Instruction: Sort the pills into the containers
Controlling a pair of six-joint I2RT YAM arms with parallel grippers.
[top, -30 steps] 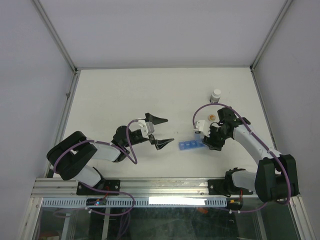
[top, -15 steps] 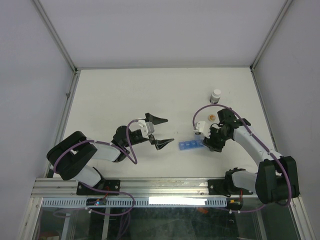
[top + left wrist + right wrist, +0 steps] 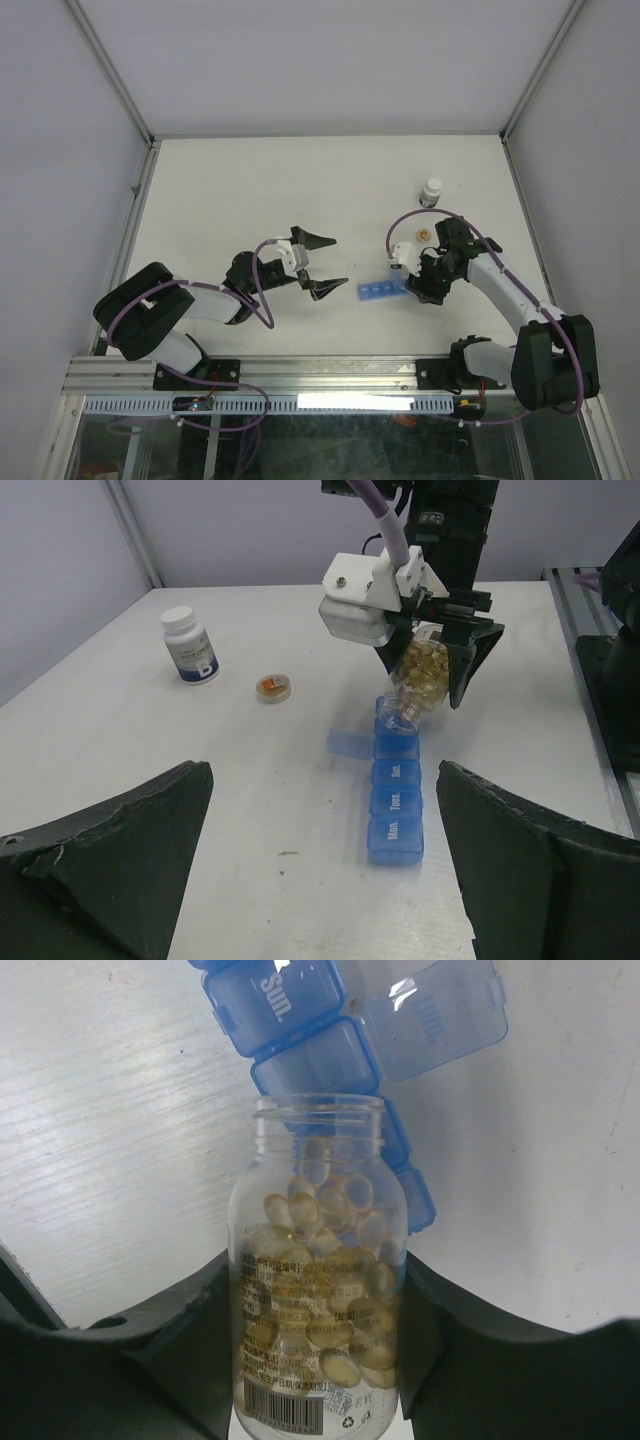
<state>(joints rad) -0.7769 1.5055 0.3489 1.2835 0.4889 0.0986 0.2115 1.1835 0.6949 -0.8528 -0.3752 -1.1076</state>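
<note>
Right gripper (image 3: 432, 670), clamped on a pill bottle (image 3: 318, 1260), held its mouth over the pill organizer (image 3: 396, 800) to pour; left gripper (image 3: 336, 262) sat nearby, fingers apart.

White table (image 3: 250, 190) w/ grey walls (image 3: 300, 60), alu rail (image 3: 250, 372) at front.

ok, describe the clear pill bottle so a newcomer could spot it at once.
Find the right gripper, over one end of the translucent-blue plastic pill organizer. Between its jaws is the clear plastic bottle, uncapped, tilted mouth-down, full of amber pills. The other bottle, white-capped with a dark band, stands upright, apart on the table.
</note>
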